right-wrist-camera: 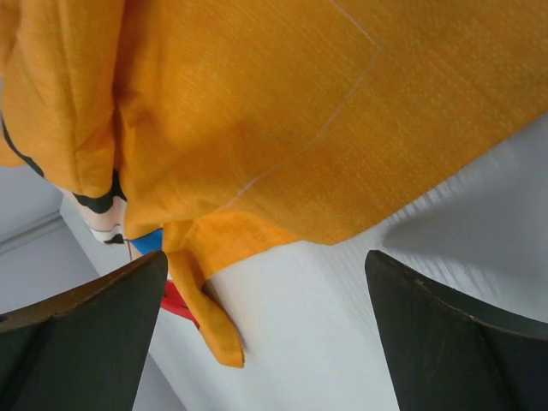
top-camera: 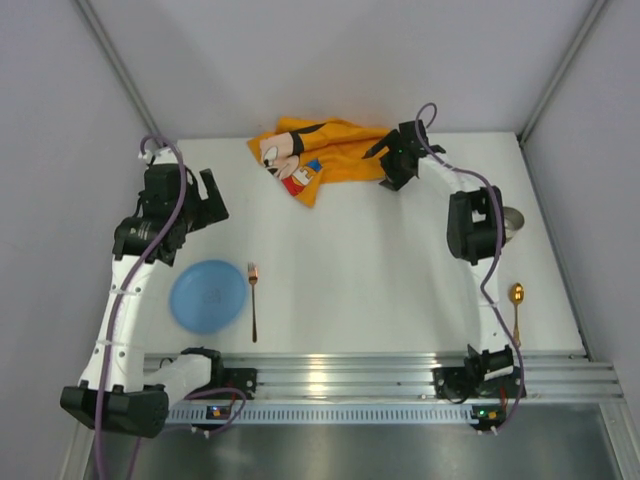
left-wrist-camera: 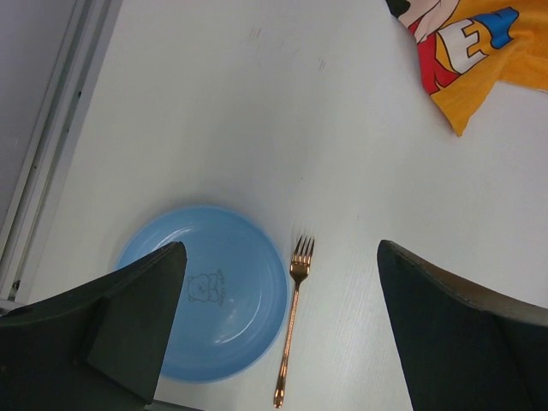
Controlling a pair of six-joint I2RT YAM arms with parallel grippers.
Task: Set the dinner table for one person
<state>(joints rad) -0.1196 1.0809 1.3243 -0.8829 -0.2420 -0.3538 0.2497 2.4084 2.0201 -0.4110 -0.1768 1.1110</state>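
We are weighing the risks at the dinner table [top-camera: 380, 260]

The table is lying white under both arms; the plate [top-camera: 208, 296] and fork [top-camera: 253, 300] are sitting near its front left; our right gripper [top-camera: 385, 160] is hovering wide open over the bunched mat [top-camera: 310, 155] at the far edge; our left gripper [top-camera: 212, 200] is hanging wide and empty; we are risking pinching one fold only, dragging the mat crooked.
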